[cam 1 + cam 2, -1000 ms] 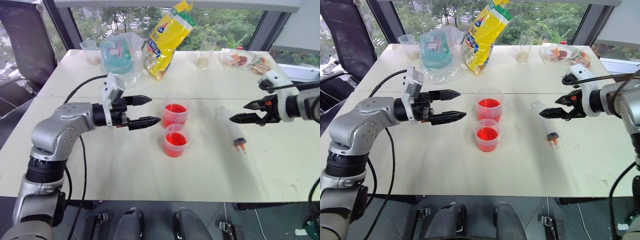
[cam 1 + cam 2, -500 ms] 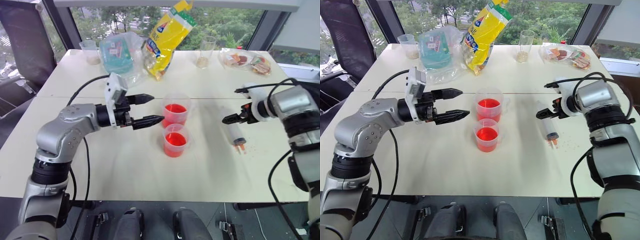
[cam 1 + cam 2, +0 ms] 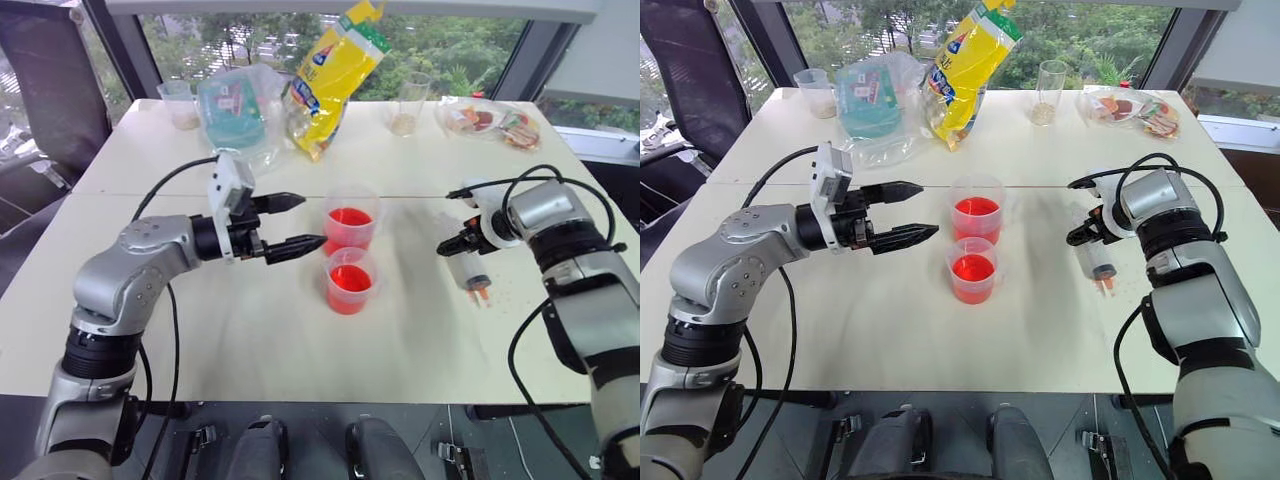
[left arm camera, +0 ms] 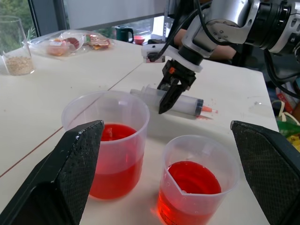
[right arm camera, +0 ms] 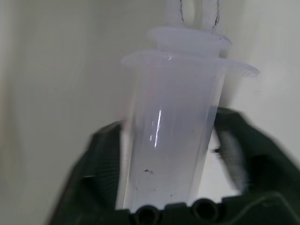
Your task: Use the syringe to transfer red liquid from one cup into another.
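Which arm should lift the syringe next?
Right. The right gripper already straddles the syringe lying on the table, fingers on either side of its barrel. The left gripper hovers open beside the cups.

Two pale tables (image 3: 250, 330) are set edge to edge — backed by wide windows (image 3: 250, 40), daylight and green trees beyond; a black chair (image 3: 50, 90) is seen beside them.

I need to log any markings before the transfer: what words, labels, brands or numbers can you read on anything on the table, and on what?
No text reads clearly.
Yellow bag: a blue triangular logo and print, too small to read.
Teal packet inside clear plastic: a small label, blurred.
Syringe: no readable scale marks.
Cups: no markings visible.
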`<move>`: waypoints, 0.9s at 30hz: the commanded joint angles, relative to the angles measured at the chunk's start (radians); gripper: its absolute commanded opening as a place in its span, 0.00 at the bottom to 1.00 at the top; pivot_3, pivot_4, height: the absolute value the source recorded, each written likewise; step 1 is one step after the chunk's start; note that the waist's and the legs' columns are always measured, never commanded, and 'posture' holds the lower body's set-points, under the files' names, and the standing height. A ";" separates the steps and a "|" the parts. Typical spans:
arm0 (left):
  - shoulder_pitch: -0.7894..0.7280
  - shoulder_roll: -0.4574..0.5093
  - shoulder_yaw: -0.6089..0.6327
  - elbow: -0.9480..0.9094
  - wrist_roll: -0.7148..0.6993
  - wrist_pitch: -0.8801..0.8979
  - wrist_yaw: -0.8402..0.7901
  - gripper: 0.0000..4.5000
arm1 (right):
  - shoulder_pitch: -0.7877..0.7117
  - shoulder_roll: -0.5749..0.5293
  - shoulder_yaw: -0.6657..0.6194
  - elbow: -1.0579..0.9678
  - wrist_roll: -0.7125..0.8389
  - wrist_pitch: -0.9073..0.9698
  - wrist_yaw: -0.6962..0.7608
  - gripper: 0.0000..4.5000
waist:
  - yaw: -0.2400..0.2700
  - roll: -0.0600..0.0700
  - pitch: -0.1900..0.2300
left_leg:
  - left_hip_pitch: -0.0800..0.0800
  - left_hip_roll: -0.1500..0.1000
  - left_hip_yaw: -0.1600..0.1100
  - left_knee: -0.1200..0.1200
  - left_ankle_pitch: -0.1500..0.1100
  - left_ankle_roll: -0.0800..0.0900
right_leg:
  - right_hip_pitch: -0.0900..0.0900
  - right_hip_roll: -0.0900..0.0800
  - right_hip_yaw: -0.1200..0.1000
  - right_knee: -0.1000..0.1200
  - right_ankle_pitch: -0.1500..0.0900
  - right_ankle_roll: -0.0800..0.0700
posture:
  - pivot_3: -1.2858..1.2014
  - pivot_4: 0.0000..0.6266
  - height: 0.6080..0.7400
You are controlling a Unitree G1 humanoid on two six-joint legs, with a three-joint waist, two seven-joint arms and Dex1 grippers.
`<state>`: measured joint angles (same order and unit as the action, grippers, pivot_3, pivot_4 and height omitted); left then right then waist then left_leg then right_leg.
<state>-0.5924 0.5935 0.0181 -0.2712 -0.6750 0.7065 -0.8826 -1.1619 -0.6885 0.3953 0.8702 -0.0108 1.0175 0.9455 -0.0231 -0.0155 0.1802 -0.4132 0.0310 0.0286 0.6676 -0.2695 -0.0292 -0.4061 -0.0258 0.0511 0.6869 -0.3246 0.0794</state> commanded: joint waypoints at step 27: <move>-0.171 0.065 0.048 0.166 0.048 -0.075 -0.086 1.00 | 0.350 0.531 -0.644 -0.882 0.414 -0.593 -0.356 0.31 | 0.003 -0.001 -0.001 | -0.002 -0.001 -0.001 0.000 0.000 -0.001 | -0.002 -0.001 -0.001 0.001 0.001 0.001 | 0.52 0.24 1.00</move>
<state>-0.7396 0.6564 0.0550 -0.0970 -0.6315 0.6485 -0.9628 -0.8164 -0.1680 -0.2736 0.0405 0.4054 0.5152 0.5705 -0.0199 -0.0164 0.1793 -0.4153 0.0305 0.0277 0.6670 -0.2690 -0.0300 -0.4079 -0.0265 0.0505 0.6877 -0.3240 0.0804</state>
